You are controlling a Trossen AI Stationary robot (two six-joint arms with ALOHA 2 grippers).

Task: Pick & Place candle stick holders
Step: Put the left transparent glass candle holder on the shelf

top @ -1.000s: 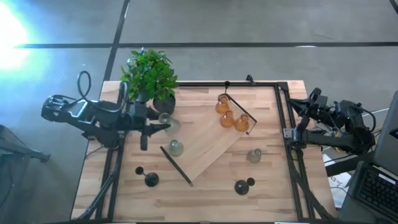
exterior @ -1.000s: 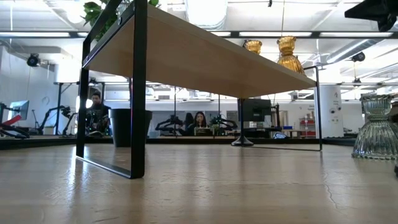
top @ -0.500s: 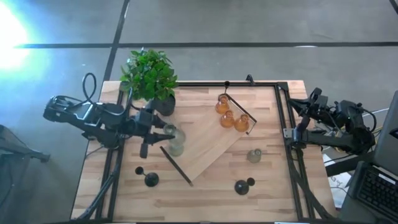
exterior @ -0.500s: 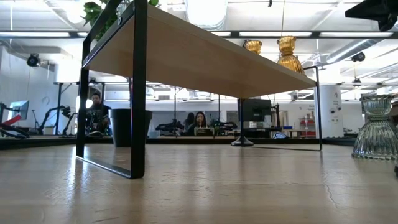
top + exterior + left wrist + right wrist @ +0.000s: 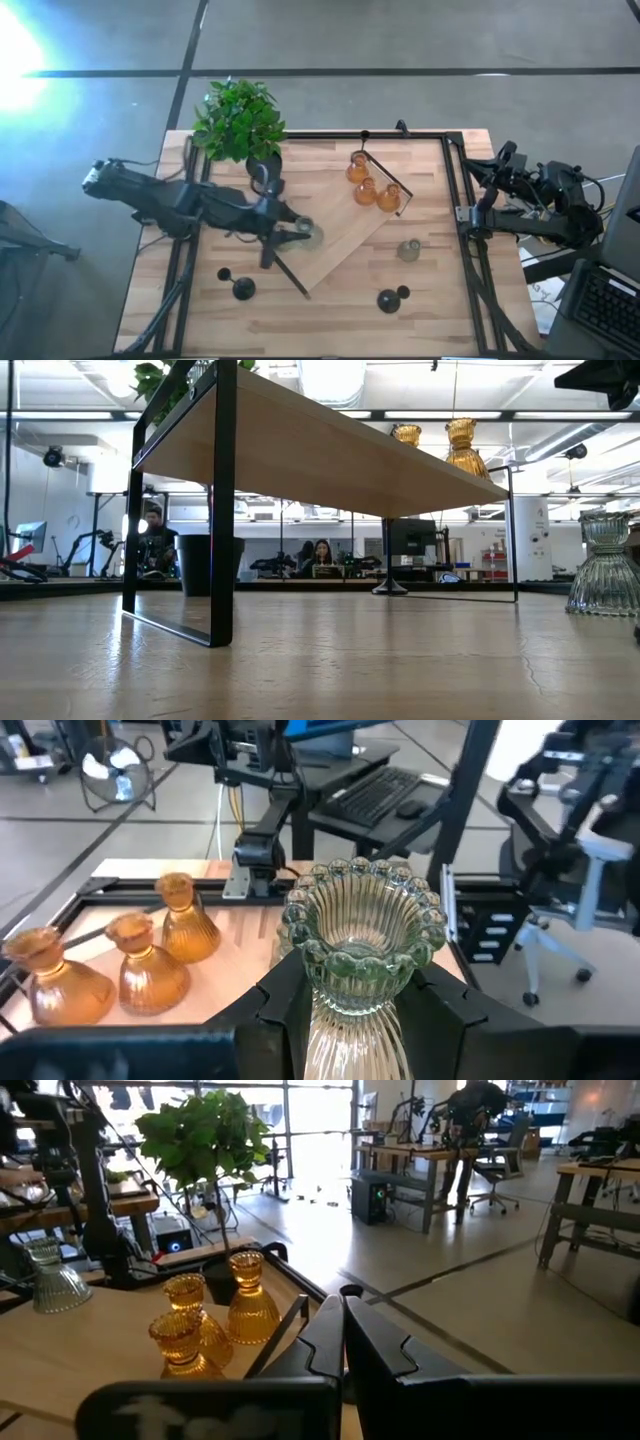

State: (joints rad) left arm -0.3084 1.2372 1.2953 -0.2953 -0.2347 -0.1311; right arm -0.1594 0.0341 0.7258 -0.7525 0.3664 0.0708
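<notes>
The left gripper (image 5: 360, 1005) clamps a pale green ribbed glass holder (image 5: 358, 945) (scalloped, beaded rim) over the raised wooden shelf (image 5: 335, 225), near three amber holders (image 5: 365, 185) standing on it. The right gripper (image 5: 342, 1345), fingers pressed together, waits off the shelf's far side.

The pale green-grey holder (image 5: 358, 965) is cut off below by the left wrist picture's edge — its base is hidden between the fingers (image 5: 275, 1020). In the low view another ribbed glass holder (image 5: 605, 565) runs off the right edge, and the raised wooden shelf (image 5: 330, 445) hides the amber holders' (image 5: 462, 445) lower parts.
</notes>
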